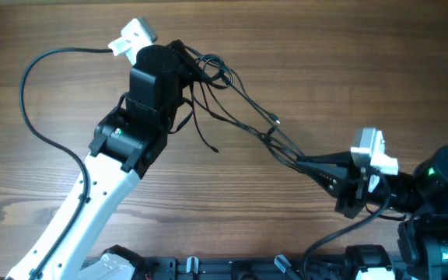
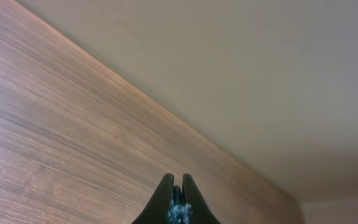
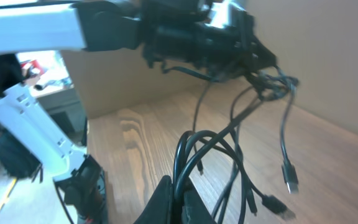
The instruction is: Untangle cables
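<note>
The cables (image 1: 274,140) hang stretched above the bench (image 1: 348,54), running from about 12 o'clock down toward 4 o'clock. At the upper end the left tool (image 1: 187,64) has its fingers pressed together on the knotted part. At the lower end the right tool (image 1: 302,161) pinches several strands together. Loose plug ends (image 3: 289,176) dangle in the air between the two.

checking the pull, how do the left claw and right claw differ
The left claw is reached far out, holding the knotted end of the cables; the right claw sits near its base, holding the straighter strands. The left claw points toward the far edge of the bench, the right claw leftward. Both are shut on the cables.
</note>
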`<state>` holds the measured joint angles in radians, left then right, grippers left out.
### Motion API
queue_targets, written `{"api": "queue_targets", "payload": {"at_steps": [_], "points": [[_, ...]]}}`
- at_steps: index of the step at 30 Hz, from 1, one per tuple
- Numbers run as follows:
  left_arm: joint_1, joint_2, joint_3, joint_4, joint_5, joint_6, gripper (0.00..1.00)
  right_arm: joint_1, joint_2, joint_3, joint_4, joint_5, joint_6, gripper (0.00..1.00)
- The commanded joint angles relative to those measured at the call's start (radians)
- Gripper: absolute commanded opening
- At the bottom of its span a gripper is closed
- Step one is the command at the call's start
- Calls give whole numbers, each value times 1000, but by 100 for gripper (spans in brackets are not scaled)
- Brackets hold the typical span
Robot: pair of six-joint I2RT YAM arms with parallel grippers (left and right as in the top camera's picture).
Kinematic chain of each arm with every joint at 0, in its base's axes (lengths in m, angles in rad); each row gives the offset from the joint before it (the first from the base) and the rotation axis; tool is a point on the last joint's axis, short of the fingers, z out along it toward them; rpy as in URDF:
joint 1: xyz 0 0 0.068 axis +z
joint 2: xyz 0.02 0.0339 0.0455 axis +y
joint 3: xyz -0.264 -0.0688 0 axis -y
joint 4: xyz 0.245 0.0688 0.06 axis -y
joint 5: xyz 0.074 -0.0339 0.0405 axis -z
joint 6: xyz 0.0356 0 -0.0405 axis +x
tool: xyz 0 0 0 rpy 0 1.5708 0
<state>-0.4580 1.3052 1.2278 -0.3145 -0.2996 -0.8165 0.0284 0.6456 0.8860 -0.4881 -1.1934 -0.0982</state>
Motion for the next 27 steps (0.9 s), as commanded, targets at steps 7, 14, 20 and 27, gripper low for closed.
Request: {"api": "queue_targets", "payload": {"at_steps": [7, 14, 20, 27], "points": [[-119, 0, 18, 91, 330, 287, 4, 4, -14, 5, 121, -122, -59, 4], [-153, 0, 18, 53, 202, 443, 4, 4, -15, 5, 211, -106, 50, 4], [-152, 0, 18, -43, -187, 400, 4, 4, -15, 5, 217, -106, 58, 5], [-152, 0, 18, -102, -319, 369, 4, 4, -15, 5, 222, -106, 57, 5]]}}
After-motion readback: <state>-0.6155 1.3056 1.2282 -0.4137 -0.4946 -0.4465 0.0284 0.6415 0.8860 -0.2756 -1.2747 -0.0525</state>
